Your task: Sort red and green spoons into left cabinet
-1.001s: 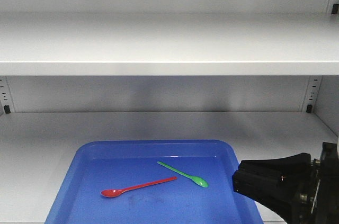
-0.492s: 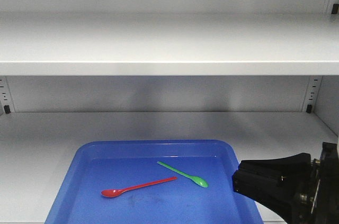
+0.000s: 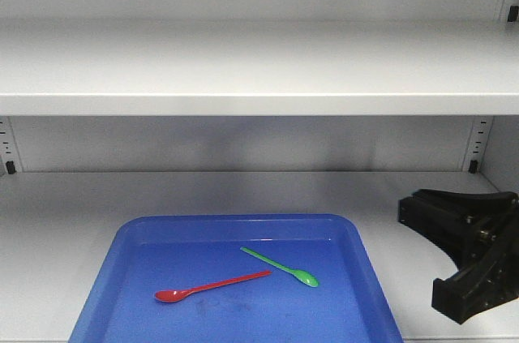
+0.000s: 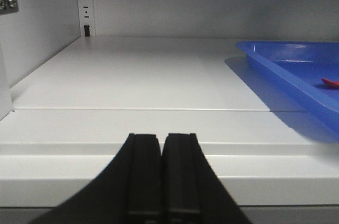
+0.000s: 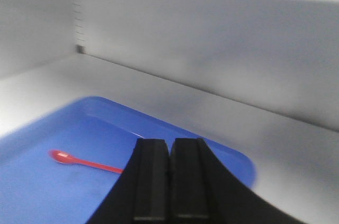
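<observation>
The red spoon (image 3: 212,285) and the green spoon (image 3: 280,266) lie inside a blue tray (image 3: 243,219) on the lower shelf (image 3: 65,213) of the pale grey cabinet. Their handle ends almost meet. My right gripper (image 3: 403,211) hovers to the right of the tray, above the shelf. In the right wrist view it (image 5: 169,144) is shut and empty, with the red spoon (image 5: 79,161) down to its left. My left gripper (image 4: 160,139) is shut on nothing at the shelf's front edge, left of the tray (image 4: 286,60). A bit of red spoon (image 4: 331,82) shows there.
A wide upper shelf (image 3: 243,104) hangs over the tray. Slotted side rails (image 3: 478,144) with black clips run up the back corners. The cabinet's left wall (image 4: 32,44) stands close to the left gripper.
The right gripper has risen and swung to the right, away from the tray's right rim, turning as it went. The spoons and tray have stayed put.
</observation>
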`<state>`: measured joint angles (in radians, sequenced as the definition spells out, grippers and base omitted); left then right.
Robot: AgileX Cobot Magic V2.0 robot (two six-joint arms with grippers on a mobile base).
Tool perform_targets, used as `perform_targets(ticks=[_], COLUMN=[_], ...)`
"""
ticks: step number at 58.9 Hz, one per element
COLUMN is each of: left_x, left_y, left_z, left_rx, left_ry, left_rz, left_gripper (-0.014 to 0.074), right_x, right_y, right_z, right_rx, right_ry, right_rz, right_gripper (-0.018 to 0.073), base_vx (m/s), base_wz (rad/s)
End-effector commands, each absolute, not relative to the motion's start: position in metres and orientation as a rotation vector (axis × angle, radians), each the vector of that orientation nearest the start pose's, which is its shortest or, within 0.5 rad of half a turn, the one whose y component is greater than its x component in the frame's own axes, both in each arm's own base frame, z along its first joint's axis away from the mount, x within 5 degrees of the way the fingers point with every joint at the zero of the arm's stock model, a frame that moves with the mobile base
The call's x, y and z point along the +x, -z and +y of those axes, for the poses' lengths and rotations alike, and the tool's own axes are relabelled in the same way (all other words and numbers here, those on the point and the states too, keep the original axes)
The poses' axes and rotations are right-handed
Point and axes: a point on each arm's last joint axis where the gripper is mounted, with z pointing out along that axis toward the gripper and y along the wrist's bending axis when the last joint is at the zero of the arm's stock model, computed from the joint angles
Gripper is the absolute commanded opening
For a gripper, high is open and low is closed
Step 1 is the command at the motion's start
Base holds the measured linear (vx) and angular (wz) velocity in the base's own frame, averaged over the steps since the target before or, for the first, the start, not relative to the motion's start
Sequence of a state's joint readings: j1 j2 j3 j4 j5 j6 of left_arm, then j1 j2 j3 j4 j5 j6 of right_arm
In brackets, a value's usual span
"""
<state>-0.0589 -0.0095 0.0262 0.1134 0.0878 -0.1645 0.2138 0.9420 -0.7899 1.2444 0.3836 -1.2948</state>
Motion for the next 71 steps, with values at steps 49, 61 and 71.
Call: perform_targets(ticks=[49,61,71], left_x=[0.055,0.055,0.055], left_y=[-0.205,-0.205,-0.205], left_z=[-0.003,-0.003,-0.003], left_rx=[-0.002,-0.002,-0.002], left_ry=[0.096,0.096,0.096], left_rz=[1.494,1.495,1.495], left_gripper=[0.0,0.0,0.0], right_x=[0.081,0.063,0.059], right_y=[-0.251,-0.212,-0.203], right_z=[0.009,0.006,0.002], right_rx=[-0.023,-0.041,-0.035], right_ry=[-0.155,-0.111,-0.016], right_rz=[1.386,1.433,1.495], right_gripper=[-0.0006,-0.0006,-0.0006], base_vx=[0.0,0.0,0.0], base_wz=[0.0,0.0,0.0])
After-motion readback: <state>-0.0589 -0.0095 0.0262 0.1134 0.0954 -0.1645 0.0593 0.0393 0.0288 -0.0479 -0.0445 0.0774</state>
